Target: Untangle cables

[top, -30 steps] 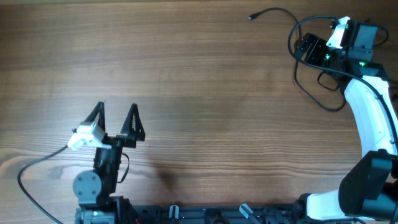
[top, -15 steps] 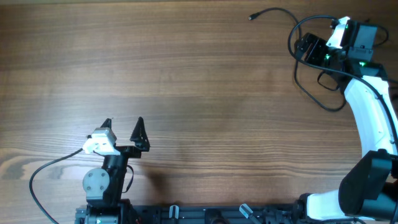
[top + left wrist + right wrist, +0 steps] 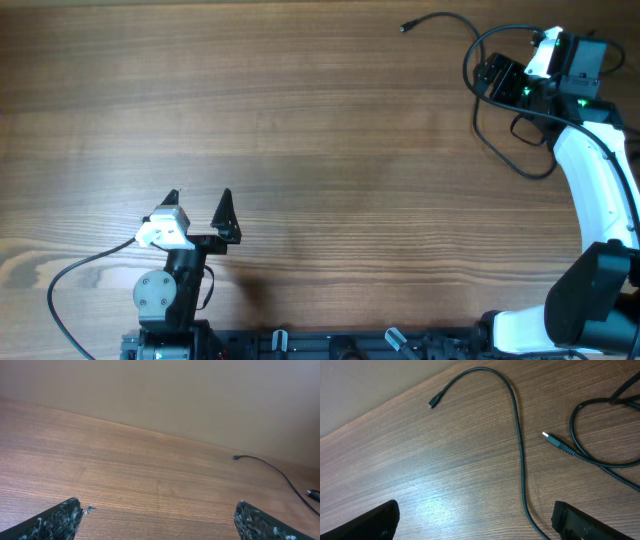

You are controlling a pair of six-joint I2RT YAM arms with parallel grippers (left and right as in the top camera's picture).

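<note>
Thin black cables lie loosely at the table's far right. One cable ends in a small plug at the far edge; in the right wrist view this cable runs down between my fingers. A second cable with a silver USB plug loops at its right and does not cross it there. More loops curl beside the right arm. My right gripper is open and empty over the strands. My left gripper is open and empty near the front left, far from the cables; the left wrist view shows two cable ends in the distance.
The left arm's own thicker black wire loops off its wrist at the front left. The right arm's white link runs along the right edge. A black rail lines the table's front edge. A plain wall stands behind the table.
The left gripper moved down and turned slightly a second ago, then held still. The right arm and the cables have not moved.
</note>
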